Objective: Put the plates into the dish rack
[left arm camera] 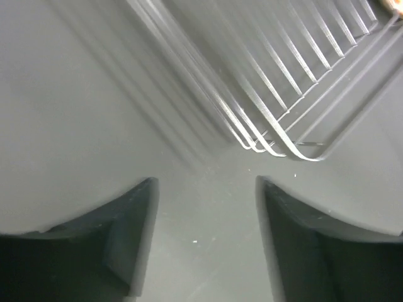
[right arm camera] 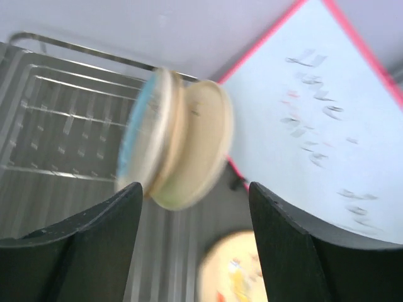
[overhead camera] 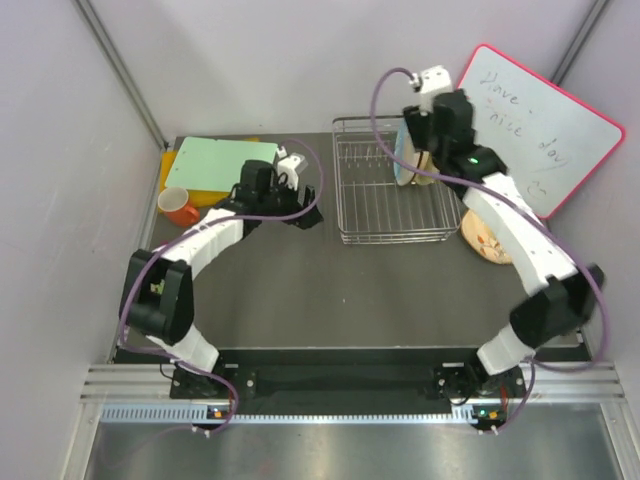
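Note:
The chrome wire dish rack (overhead camera: pixel 385 205) stands at the table's back centre. Three plates stand on edge in its right side: a light blue and cream plate (right arm camera: pixel 140 141), a tan one and a pale yellow-green plate (right arm camera: pixel 198 148) against it; the blue rim also shows in the top view (overhead camera: pixel 402 155). A peach plate (overhead camera: pixel 487 240) lies flat on the table right of the rack, and shows blurred in the right wrist view (right arm camera: pixel 236 270). My right gripper (right arm camera: pixel 195 195) is open and empty just above the standing plates. My left gripper (left arm camera: pixel 204 189) is open and empty, low over the table by the rack's left corner (left arm camera: pixel 277 141).
A pink-framed whiteboard (overhead camera: pixel 535 125) leans at the back right, close behind my right arm. An orange mug (overhead camera: pixel 178 207) and a green board (overhead camera: pixel 225 165) on a yellow one sit at the back left. Grey walls close in on three sides.

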Motion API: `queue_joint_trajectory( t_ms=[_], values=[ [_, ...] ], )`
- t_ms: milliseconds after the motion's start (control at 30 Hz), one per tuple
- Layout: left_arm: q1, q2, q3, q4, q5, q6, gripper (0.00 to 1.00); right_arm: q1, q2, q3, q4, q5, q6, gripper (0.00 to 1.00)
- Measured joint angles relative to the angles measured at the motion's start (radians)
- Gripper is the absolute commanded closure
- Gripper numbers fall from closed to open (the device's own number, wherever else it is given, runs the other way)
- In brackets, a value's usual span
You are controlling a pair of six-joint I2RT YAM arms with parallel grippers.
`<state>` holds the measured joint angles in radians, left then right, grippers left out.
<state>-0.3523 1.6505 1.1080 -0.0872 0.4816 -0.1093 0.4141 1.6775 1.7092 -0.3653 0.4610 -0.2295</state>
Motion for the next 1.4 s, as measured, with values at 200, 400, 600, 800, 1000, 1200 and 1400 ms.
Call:
queue_joint_trajectory(
  t_ms=[200, 400, 600, 800, 1000, 1200, 1400],
  values=[
    [0.002, -0.228, 0.026, -0.042, 0.083, 0.114, 0.01, -0.251, -0.443, -0.359, 0.032, -0.154, -0.174, 0.29],
    [-0.061, -0.333, 0.025, 0.002, 0.111, 0.085, 0.01, -0.462, -0.602, -0.723, -0.048, -0.347, -0.440, 0.33],
    [-0.064, -0.296, -0.008, -0.008, 0.073, 0.027, 0.01, -0.463, -0.743, -1.069, -0.074, -0.472, -0.627, 0.35],
    [-0.055, -0.286, -0.016, -0.050, 0.047, 0.010, 0.01, -0.463, -0.769, -1.168, 0.038, -0.490, -0.678, 0.38],
    [-0.041, -0.286, -0.016, -0.067, 0.041, 0.027, 0.01, -0.463, -0.613, -1.218, 0.201, -0.468, -0.682, 0.41],
    [-0.021, -0.286, -0.016, -0.083, 0.037, 0.030, 0.01, -0.463, -0.432, -1.215, 0.340, -0.421, -0.665, 0.45],
    [-0.006, -0.275, -0.016, -0.087, 0.037, 0.029, 0.01, -0.463, -0.354, -1.209, 0.419, -0.379, -0.667, 0.72]
  ],
)
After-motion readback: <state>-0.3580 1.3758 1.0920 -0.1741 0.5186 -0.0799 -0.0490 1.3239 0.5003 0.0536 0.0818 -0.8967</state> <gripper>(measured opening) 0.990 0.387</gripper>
